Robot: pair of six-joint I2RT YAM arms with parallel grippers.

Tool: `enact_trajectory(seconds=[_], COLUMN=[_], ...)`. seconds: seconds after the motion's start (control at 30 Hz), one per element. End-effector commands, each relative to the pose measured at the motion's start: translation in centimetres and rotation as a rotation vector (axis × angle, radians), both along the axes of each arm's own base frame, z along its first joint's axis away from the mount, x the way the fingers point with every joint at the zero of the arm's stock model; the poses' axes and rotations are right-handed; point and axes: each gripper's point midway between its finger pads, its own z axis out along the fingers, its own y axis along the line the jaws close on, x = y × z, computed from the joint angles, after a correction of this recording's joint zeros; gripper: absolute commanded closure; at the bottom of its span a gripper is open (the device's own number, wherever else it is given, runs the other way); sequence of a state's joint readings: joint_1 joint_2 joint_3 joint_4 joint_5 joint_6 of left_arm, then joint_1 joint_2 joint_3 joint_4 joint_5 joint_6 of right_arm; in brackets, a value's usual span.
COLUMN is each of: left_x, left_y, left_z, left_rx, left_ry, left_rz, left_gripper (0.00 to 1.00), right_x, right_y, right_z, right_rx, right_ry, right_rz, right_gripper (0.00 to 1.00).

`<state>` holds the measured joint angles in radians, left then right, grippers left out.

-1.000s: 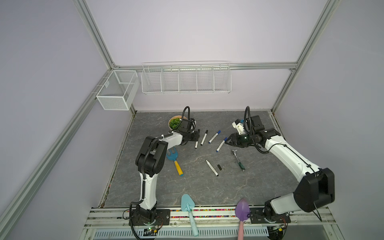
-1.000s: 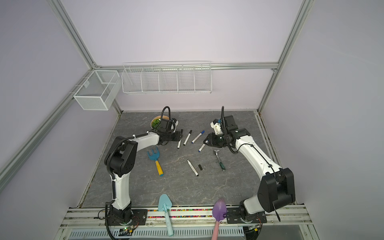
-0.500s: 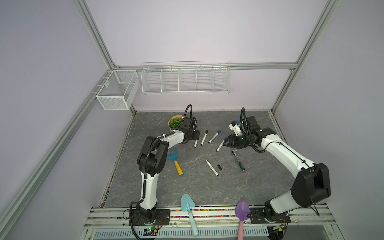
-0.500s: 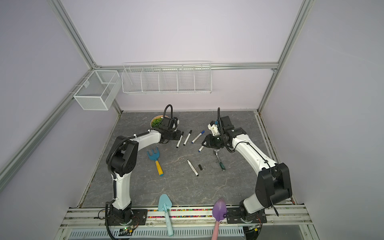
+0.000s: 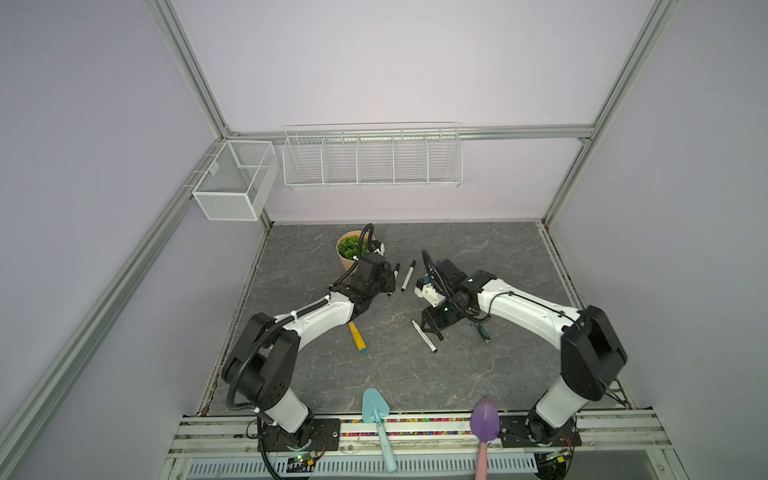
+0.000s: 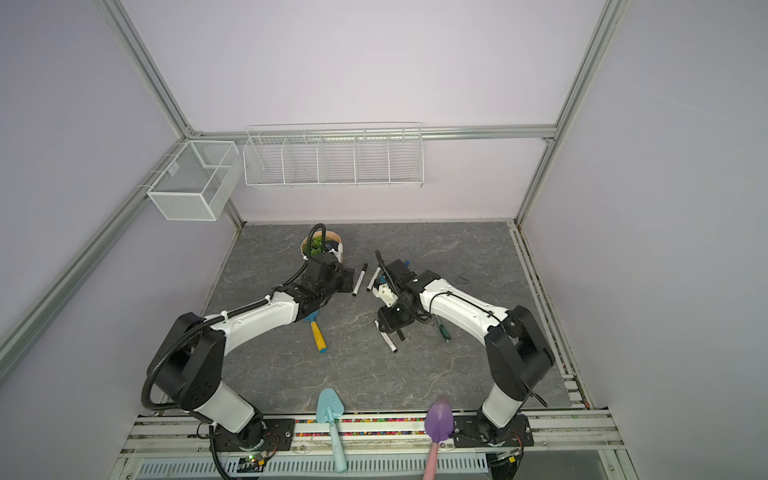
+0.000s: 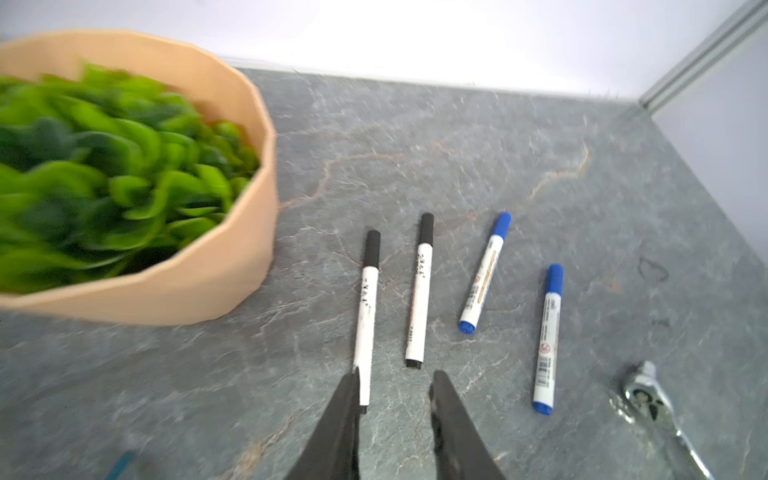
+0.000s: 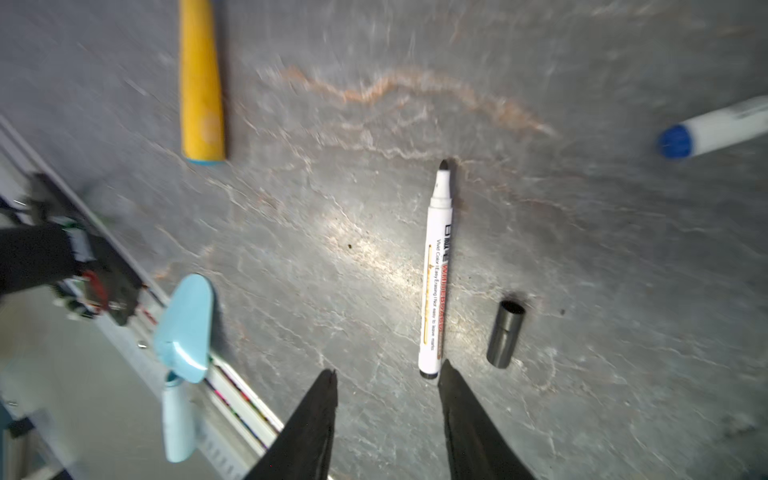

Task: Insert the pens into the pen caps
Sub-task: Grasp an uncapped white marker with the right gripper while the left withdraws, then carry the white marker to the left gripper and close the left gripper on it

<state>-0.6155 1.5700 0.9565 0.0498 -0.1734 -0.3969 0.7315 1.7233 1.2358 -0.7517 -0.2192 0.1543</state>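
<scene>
Left wrist view: the left gripper (image 7: 397,376) hung low over the table (image 7: 457,145), jaws apart with nothing between them. One finger (image 7: 340,415) overlapped the near end of a black-capped pen (image 7: 365,316). A second black-capped pen (image 7: 419,291) lay just beside it, nearly parallel. A blue-capped pen (image 7: 484,274) and a second blue-capped pen (image 7: 547,336) lay farther along, apart from each other. A plant pot (image 7: 232,266) stood near the black-capped ends, and a ratchet (image 7: 652,403) lay beyond the blue ones.

In the right wrist view the right gripper (image 8: 388,370) was likewise released and empty. One fingertip (image 8: 455,395) sat just by the butt of a bare pen (image 8: 436,270) lying flat. A loose black cap (image 8: 506,334) lay just beside the barrel, not touching it. In both top views that pen lay mid-table, partly under the right gripper.
</scene>
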Motion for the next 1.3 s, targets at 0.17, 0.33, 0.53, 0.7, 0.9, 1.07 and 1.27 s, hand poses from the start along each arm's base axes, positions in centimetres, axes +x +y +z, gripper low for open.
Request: enact_trajectory(seconds=[0.17, 0.33, 0.53, 0.7, 0.9, 1.07, 1.27], left_x=[-4.3, -5.3, -5.3, -5.6, -7.6, -9.1, -10.0], left_y=[6.4, 6.8, 5.1, 2.0, -4.2, -8.4, -10.6], left_z=[-2.6, -2.1, -1.6, -1.5, 0.6, 3.9, 6.9], left_rx=[0.002, -0.037, -0.04, -0.062, -0.177, -0.298, -0.368], left_ry=[0.073, 0.051, 0.051, 0.061, 0.025, -0.003, -0.055], left_rz=[0.291, 0.276, 0.174, 0.019, -0.304, -0.508, -0.635], left_gripper=[0.69, 0.66, 0.63, 0.58, 0.48, 0.46, 0.45], right_x=[1.6, 2.2, 3.1, 5.2, 8.2, 8.1, 8.2], right_y=[-0.9, 0.3, 1.3, 2.3, 1.3, 1.2, 0.9], right_z=[-5.7, -7.3, -7.1, -0.7, 10.1, 14.5, 16.2], right_rx=[-0.252, -0.285, -0.286, -0.062, 0.362, 0.585, 0.642], right_ry=[-0.053, -0.07, -0.099, -0.162, -0.245, -0.23, -0.234], right_rz=[0.088, 0.121, 0.127, 0.019, -0.179, -0.192, -0.205], right_gripper=[0.56, 0.61, 0.83, 0.9, 0.92, 0.92, 0.93])
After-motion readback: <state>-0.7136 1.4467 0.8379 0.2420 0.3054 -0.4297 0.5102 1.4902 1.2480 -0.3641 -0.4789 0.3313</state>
